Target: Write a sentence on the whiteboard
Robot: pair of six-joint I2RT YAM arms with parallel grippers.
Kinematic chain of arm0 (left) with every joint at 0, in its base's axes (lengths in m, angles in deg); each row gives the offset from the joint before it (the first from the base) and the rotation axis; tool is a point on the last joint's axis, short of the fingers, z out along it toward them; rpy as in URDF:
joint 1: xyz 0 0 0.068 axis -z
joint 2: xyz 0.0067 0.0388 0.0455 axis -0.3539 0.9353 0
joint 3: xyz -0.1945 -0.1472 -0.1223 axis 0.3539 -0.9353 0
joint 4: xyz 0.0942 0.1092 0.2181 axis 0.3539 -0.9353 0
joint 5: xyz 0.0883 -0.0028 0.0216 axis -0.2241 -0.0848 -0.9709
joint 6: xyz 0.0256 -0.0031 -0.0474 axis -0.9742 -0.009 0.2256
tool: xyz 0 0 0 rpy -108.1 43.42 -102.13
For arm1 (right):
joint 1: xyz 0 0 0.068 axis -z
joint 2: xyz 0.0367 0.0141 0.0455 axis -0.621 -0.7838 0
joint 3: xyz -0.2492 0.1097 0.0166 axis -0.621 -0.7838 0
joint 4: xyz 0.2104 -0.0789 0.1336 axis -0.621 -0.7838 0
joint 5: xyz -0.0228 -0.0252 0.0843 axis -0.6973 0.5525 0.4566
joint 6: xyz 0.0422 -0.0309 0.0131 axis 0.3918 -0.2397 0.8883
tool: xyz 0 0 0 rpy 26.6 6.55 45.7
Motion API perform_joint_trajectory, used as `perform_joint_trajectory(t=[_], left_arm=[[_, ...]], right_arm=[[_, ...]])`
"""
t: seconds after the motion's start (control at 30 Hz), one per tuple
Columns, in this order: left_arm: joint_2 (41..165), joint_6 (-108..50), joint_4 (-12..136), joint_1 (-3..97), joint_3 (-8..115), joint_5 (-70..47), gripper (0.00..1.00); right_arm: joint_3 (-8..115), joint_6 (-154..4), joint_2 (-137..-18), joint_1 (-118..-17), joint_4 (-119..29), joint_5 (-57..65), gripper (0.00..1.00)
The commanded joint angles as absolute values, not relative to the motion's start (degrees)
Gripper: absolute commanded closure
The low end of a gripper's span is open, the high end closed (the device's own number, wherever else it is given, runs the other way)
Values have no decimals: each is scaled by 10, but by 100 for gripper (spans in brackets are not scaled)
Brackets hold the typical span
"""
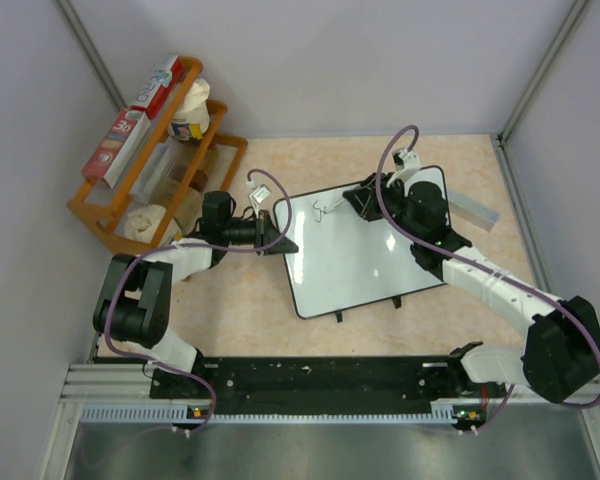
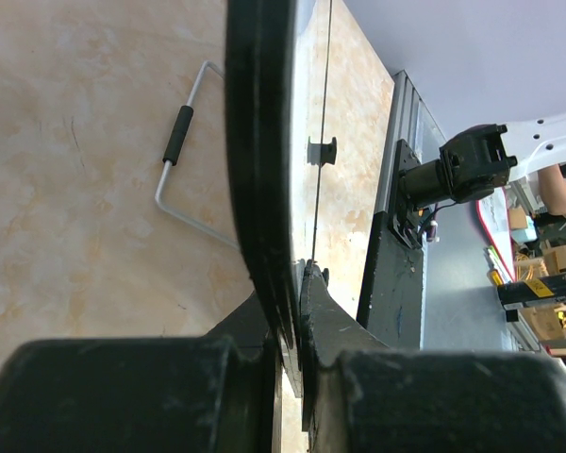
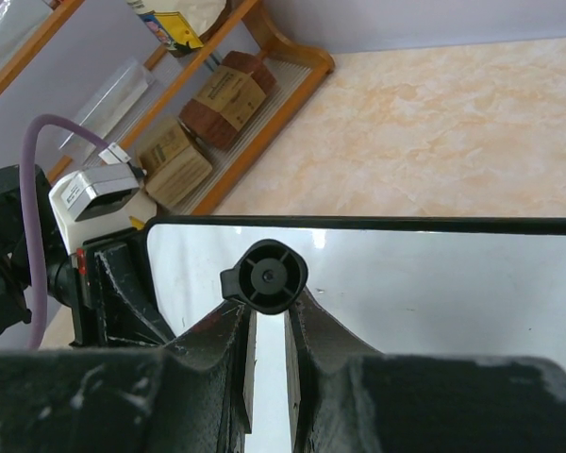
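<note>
The whiteboard (image 1: 365, 250) lies tilted on the beige table, glossy white with a thin black rim. My left gripper (image 1: 283, 243) is shut on its left edge; in the left wrist view the board's black rim (image 2: 259, 142) runs edge-on between the jaws of the left gripper (image 2: 297, 283). My right gripper (image 1: 357, 198) hovers over the board's far part, shut on a black marker (image 3: 267, 276) whose round end faces the wrist camera between the fingers of the right gripper (image 3: 269, 316). A few thin dark strokes of the sentence (image 1: 325, 210) show near the board's far left, too small to read.
An orange wooden rack (image 1: 150, 160) with boxes stands at the back left. A small grey flat bar (image 1: 472, 208) lies to the right of the board. A bent wire with a black sleeve (image 2: 177, 137) stands behind and under the tilted board. A black rail (image 1: 300, 375) runs along the near edge.
</note>
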State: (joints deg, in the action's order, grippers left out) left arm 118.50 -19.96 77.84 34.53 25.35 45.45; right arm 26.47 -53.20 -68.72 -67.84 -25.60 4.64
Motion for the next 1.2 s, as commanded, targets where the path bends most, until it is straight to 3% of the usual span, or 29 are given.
perform_joint_trajectory(t=[0.0, 1.17], left_arm=[[1211, -348, 738, 367, 233, 371, 100], [1213, -348, 736, 369, 235, 369, 100]], right_arm=[[253, -544, -673, -675, -252, 43, 100], [235, -527, -606, -668, -247, 21, 100]])
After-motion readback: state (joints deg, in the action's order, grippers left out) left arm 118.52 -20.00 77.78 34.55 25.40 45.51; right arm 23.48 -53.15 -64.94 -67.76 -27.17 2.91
